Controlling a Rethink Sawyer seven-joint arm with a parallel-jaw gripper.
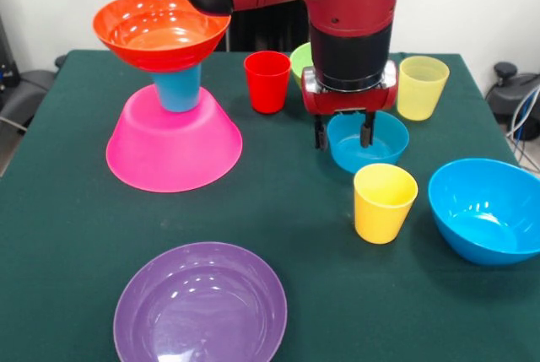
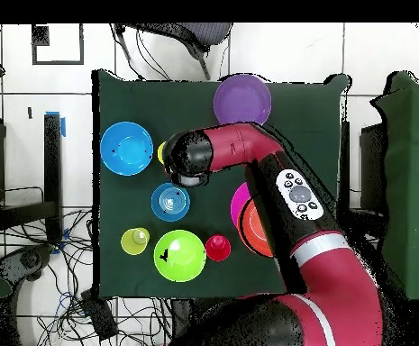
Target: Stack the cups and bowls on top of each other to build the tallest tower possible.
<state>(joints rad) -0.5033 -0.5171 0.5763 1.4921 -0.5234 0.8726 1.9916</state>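
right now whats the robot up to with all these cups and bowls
It is building a tower: pink bowl upside down, blue cup on it, orange bowl on top. The gripper is open, its fingers hovering near the small blue bowl, holding nothing. The other cups and bowls sit loose on the table.

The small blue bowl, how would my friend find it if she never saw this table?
Find the red arm's gripper; its open fingers hover near the small blue bowl. The opaque yellow cup stands just in front. The other blue bowl, at the table's edge, is much bigger.
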